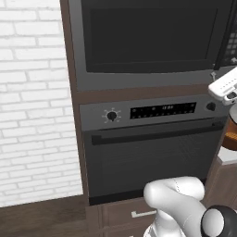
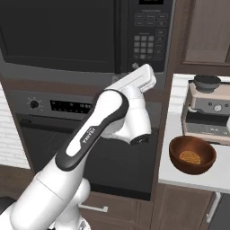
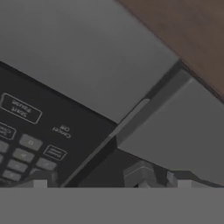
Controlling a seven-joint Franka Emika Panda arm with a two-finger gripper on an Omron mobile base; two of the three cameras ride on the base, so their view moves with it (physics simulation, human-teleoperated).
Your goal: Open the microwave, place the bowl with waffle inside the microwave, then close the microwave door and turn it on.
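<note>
Pincer (image 3: 107,181), grip state unclear, sits at microwave door (image 2: 58,33) edge beside keypad (image 2: 148,33).

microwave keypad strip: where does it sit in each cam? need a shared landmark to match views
Left base view: keypad strip is a sliver at the top right edge, above the white hand.
Right base view: top centre, right of the microwave door, keypad at, just above the hand.
Hand view: lower left, rolled diagonally, keys and labels close up.
Shared landmark: the dark vertical seam between door and keypad.
</note>
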